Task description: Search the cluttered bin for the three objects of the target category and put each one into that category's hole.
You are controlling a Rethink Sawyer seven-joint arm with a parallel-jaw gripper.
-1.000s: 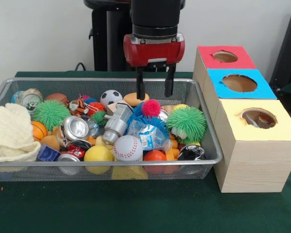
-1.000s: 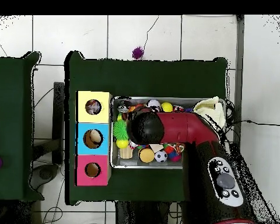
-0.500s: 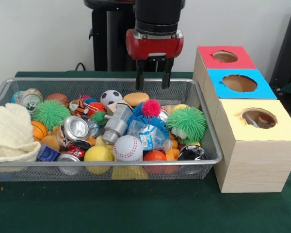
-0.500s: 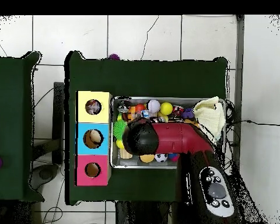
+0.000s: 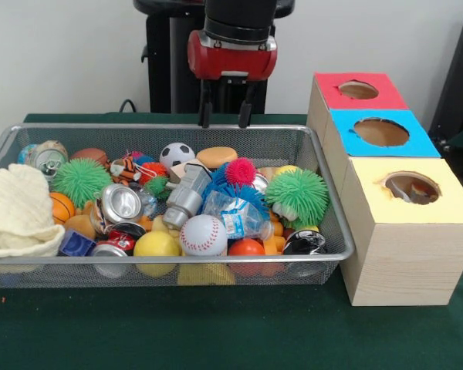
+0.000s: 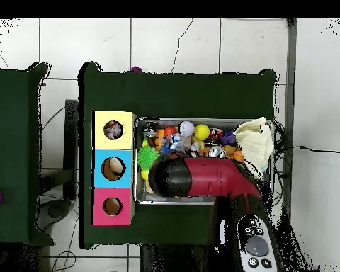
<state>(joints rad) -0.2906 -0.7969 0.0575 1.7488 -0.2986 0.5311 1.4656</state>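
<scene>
The wire mesh bin [image 5: 170,260] is full of balls, cans and toys; it also shows in the overhead view [image 6: 201,120]. I see no small printed cloth pieces among the clutter. The round hole in the yellow top [image 5: 411,187] is at the near right, and something pale lies inside it; it also shows in the overhead view [image 6: 113,129]. My gripper [image 5: 224,116] hangs open and empty above the bin's far rim, clear of the objects. In the overhead view the red arm [image 6: 208,177] covers the gripper.
A large cream knitted cloth [image 5: 15,212] fills the bin's left end. Green spiky balls [image 5: 297,195], a baseball [image 5: 204,234], a crushed can [image 5: 121,203] and a soccer ball [image 5: 177,154] lie in the bin. The blue-topped hole [image 5: 380,132] and red-topped hole [image 5: 358,89] stand behind the yellow one.
My gripper has drawn back level toward the far rim, shifting a little left in the front view. It stays open and empty. The bin's objects have not moved.
</scene>
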